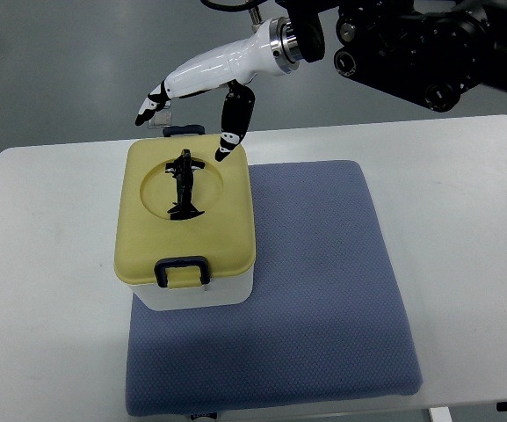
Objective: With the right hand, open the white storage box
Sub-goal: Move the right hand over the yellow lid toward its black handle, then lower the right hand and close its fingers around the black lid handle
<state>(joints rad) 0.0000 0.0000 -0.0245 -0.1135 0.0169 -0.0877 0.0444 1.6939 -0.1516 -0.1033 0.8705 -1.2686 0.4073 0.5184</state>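
Grey floor surrounds the white table [464, 202] you are working over, and a blue padded mat [323, 290] covers its middle and near part.

From the top view, you have the white storage box [196, 294] sitting on the mat's left edge, its left side over the bare table. Its pale yellow lid [152, 220] is on and seated flat. You can see a dark folding handle [184, 186] lying in the lid's round recess, a dark-rimmed latch [182, 272] at the near edge folded down against the box, and a second latch [185, 130] at the far edge.

Your right hand [202, 88] comes in from the upper right on a dark arm [411, 44], white with black fingertips. It hangs over the far edge of the lid. The fingers are spread apart and grip nothing: the long ones [152, 107] reach out past the box's far left corner, while the thumb [232, 123] points down, its tip at or just above the lid's far right rim; you cannot tell whether it touches.
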